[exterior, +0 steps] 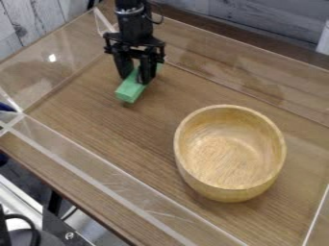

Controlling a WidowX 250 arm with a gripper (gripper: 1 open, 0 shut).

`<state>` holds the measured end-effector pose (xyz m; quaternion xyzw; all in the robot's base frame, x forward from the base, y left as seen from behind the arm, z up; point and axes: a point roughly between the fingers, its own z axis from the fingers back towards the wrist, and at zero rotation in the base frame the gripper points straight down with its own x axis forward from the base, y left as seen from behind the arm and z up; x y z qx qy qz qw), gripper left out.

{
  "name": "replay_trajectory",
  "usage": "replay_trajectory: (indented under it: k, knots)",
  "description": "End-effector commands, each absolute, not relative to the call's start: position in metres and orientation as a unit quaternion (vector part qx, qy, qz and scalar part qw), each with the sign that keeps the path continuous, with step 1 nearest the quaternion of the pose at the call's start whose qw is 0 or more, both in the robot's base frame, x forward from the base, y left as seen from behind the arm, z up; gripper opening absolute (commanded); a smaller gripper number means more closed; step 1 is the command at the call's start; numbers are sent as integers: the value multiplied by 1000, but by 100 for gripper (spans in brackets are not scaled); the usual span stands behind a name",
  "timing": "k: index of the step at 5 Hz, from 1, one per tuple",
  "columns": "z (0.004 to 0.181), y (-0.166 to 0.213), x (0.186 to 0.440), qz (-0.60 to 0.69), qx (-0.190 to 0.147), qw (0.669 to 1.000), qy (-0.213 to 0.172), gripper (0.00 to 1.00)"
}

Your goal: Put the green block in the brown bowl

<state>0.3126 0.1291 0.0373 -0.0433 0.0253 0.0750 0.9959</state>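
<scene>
The green block (130, 92) is a short bright-green bar held roughly level in the left half of the wooden table. My gripper (137, 79) points straight down over it, its black fingers (123, 67) closed on the block's middle. The block's near end sticks out in front of the fingers, close to the tabletop; I cannot tell whether it touches. The brown bowl (229, 110) sits empty at the right front, well apart from the gripper and the block.
A low clear plastic wall (90, 159) borders the wooden tabletop (90, 120) along the front and left. Behind the arm are a pale plank wall (33, 19) and a dark strip at the back right. Open wood lies between block and bowl.
</scene>
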Motion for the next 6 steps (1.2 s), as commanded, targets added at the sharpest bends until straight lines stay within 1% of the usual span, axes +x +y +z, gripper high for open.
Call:
replay_trajectory:
  k: [1,3,4,5,6]
  knots:
    - [52,136,331,70,-28,997,-9,0]
    - [74,129,328,75,-41,996,-18,0]
    - [87,125,327,77,-48,996,-26,0]
    - [112,113,327,69,-57,995,-43,0]
    - [144,99,321,59,-67,994,-65,0]
